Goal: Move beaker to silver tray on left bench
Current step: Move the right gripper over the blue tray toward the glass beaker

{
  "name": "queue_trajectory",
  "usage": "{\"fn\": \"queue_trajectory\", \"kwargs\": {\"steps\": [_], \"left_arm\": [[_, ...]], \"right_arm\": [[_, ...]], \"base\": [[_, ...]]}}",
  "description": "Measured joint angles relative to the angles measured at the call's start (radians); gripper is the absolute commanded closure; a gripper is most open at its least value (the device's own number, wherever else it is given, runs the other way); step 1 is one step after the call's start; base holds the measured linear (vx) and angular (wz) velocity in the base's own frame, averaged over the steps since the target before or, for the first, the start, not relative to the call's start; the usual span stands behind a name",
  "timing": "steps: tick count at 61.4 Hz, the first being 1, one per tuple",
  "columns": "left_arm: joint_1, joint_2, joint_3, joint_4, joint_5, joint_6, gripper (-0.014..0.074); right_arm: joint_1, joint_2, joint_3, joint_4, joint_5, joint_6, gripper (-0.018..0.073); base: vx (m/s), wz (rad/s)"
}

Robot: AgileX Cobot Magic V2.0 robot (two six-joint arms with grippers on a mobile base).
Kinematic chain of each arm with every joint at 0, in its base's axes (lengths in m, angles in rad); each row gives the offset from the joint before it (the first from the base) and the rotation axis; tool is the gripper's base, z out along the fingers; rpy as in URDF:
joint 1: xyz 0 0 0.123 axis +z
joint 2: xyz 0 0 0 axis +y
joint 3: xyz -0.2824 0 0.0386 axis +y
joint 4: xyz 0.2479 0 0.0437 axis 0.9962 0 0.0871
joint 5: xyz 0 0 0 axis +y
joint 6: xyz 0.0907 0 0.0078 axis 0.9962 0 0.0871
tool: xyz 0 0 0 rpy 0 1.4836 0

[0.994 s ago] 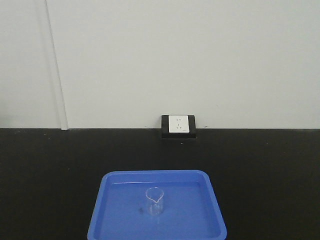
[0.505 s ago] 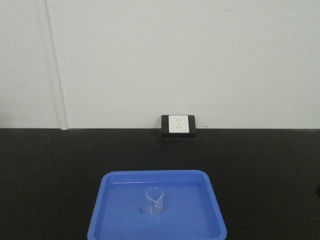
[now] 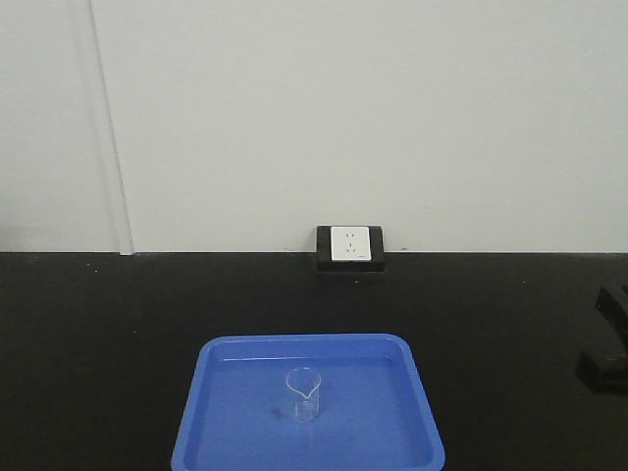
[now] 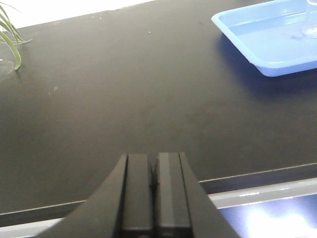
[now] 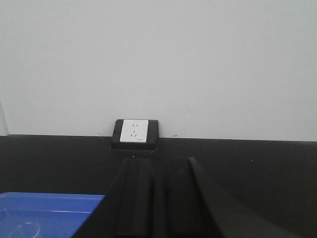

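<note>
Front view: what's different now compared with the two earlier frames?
The right gripper has come into view at the right edge, moving in over the black bench; a second ago it was absent. Nothing was grasped or released. The beaker stands upright in the blue tray as before, and the wall socket is unchanged.

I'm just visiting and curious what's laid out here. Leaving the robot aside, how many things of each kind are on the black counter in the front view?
Blue tray: 1
Clear beaker: 1
Wall socket: 1
Total: 3
</note>
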Motion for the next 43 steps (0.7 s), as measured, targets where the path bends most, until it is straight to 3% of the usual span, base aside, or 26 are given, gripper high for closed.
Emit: {"fn": "queue_trajectory", "kwargs": {"steps": [11, 16, 35, 43], "left_arm": [[0.0, 0.0, 0.0, 0.0, 0.0, 0.0, 0.0595], [0.0, 0.0, 0.0, 0.0, 0.0, 0.0, 0.0595], [0.0, 0.0, 0.0, 0.0, 0.0, 0.0, 0.0595], [0.0, 0.0, 0.0, 0.0, 0.0, 0.0, 0.0595]], "right_arm": [[0.0, 0.0, 0.0, -0.01, 0.0, 0.0, -0.0081], [0.0, 0.0, 0.0, -0.013, -0.009, 0.0, -0.0164], [0.0, 0.058, -0.002, -0.029, -0.058, 0.074, -0.0133], [0.031, 0.197, -0.003, -0.099, -0.082, 0.088, -0.0108]], "base": [[0.0, 0.0], [0.0, 0.0], [0.0, 0.0], [0.0, 0.0]]}}
